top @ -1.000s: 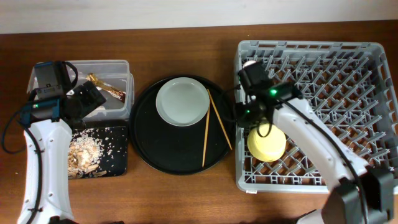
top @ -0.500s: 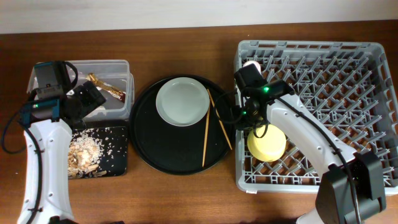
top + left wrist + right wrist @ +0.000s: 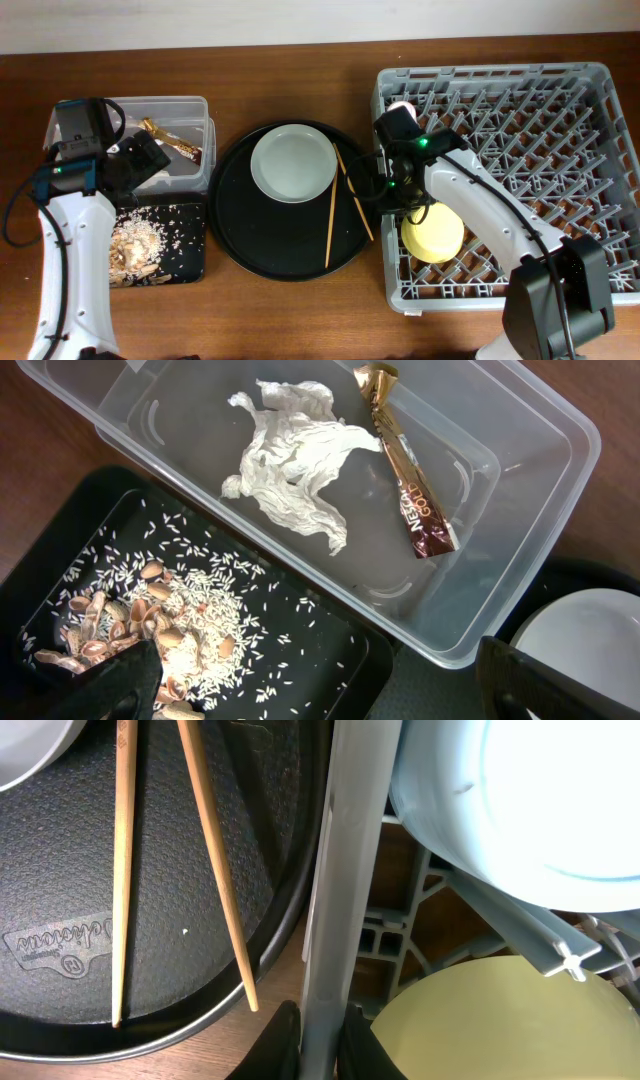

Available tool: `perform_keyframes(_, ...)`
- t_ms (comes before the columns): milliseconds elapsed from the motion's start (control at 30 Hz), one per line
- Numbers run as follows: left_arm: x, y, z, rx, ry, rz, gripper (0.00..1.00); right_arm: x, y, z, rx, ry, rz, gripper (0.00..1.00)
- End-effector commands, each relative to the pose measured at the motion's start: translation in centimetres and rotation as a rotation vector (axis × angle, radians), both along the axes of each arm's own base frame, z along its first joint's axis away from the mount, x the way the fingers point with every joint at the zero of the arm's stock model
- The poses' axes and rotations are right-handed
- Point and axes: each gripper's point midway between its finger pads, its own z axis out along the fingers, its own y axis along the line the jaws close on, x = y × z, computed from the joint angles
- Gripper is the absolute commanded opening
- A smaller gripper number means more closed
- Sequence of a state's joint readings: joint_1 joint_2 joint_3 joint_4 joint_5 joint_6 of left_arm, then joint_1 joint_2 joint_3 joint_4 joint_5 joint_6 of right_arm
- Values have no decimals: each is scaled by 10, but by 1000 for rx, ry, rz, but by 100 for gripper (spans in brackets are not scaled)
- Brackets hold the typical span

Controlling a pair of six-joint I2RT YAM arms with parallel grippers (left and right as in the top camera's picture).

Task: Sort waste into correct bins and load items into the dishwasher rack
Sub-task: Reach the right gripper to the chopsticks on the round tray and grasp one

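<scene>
The right arm (image 3: 480, 215) has moved left and the rack (image 3: 600, 200) has shifted, the right pincer (image 3: 315, 1040) clamped narrow on the rack's left wall; the chopsticks (image 3: 121, 870) lie just left of it on the round tray (image 3: 250, 240), long axes near-to-far, well apart from the wide-open left pincer (image 3: 320, 660).

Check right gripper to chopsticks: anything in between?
Yes. The right gripper is clamped on the left wall of the dishwasher rack. The chopsticks lie just past that wall on the round black tray, across its raised rim. Nothing covers them.
</scene>
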State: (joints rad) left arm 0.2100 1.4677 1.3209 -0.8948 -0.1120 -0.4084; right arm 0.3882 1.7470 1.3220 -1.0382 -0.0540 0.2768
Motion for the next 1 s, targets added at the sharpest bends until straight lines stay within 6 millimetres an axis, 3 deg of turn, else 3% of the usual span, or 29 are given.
perform_keyframes(0, 1, 1, 11, 13, -26, -8, 99, -2, 0, -8, -15, 15, 29, 16)
perform_keyframes(67, 1, 1, 11, 13, -26, -8, 99, 3, -1, -1, -18, -4, 44, 19)
perform_keyframes(200, 1, 1, 11, 12, -26, -8, 99, 25, 9, 68, 22, -93, 57, 21)
perform_keyframes(267, 1, 1, 11, 12, -26, -8, 99, 25, 33, 108, 109, -128, 96, 22)
perform_keyframes(333, 1, 1, 11, 13, -26, -8, 99, 14, 73, 120, 269, -106, 167, 28)
perform_keyframes(367, 1, 1, 11, 13, -26, -8, 99, 4, 93, 120, 350, -72, 206, 54)
perform_keyframes(433, 1, 1, 11, 13, -26, -8, 99, -3, 118, 116, 409, -66, 264, 79)
perform_keyframes(467, 1, 1, 11, 13, -26, -8, 99, -4, 127, 111, 412, -67, 286, 98)
perform_keyframes(533, 1, 1, 11, 13, -26, -8, 99, -8, 140, 101, 408, -51, 315, 98)
perform_keyframes(567, 1, 1, 11, 12, -26, -8, 99, -10, 146, 94, 403, -38, 328, 89)
perform_keyframes(667, 1, 1, 11, 12, -26, -8, 99, -10, 155, 69, 342, 0, 303, 29)
perform_keyframes(767, 1, 1, 11, 13, -26, -8, 99, 2, 137, 26, 93, -10, 96, 25)
perform_keyframes(967, 1, 1, 11, 13, -26, -8, 99, 6, 113, -13, -70, -19, -118, 26)
